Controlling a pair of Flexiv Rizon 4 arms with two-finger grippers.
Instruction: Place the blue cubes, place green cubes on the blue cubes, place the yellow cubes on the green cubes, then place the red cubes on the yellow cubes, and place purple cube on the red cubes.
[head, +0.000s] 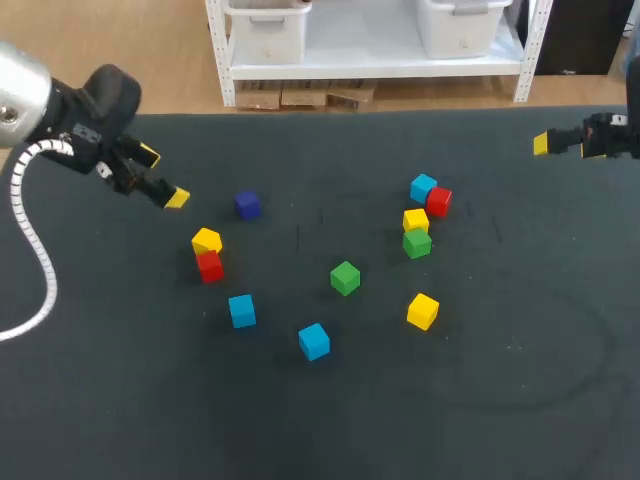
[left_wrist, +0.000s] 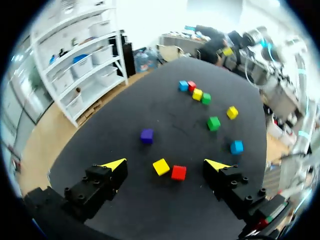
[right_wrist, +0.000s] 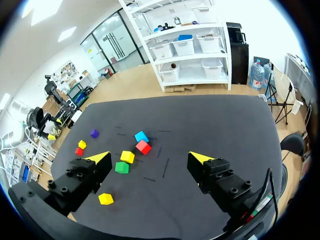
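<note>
Left gripper: I'm holding the left gripper (head: 163, 177) over the table's left part, its fingers standing wide apart and gripping nothing.
Ahead of the left gripper: through the left wrist view I'm seeing the left yellow cube (left_wrist: 161, 166) and the left red cube (left_wrist: 178, 172) lying side by side and touching. They are showing between the spread fingers and clear of both.
Purple cube: the purple cube (head: 247, 205) is sitting alone just beyond that pair, near the left gripper.
Right gripper: I'm keeping the right gripper (right_wrist: 148, 159) at the table's far right edge, fingers spread wide and carrying nothing. It is hanging well apart from every cube.
Far row: the far blue cube (head: 423, 187) is touching the far red cube (head: 438, 201). The row yellow cube (head: 416, 220) is lying just beside the red one and against the row green cube (head: 417, 243).
Middle: the middle green cube (head: 345, 278) is sitting alone between the left pair and the far row.
Robot's side: the lone yellow cube (head: 422, 311) is lying apart from the row. The left blue cube (head: 241, 310) and the front blue cube (head: 314, 341) are lying near each other, not touching.
Stacking: each cube is resting directly on the dark table (head: 120, 400).
</note>
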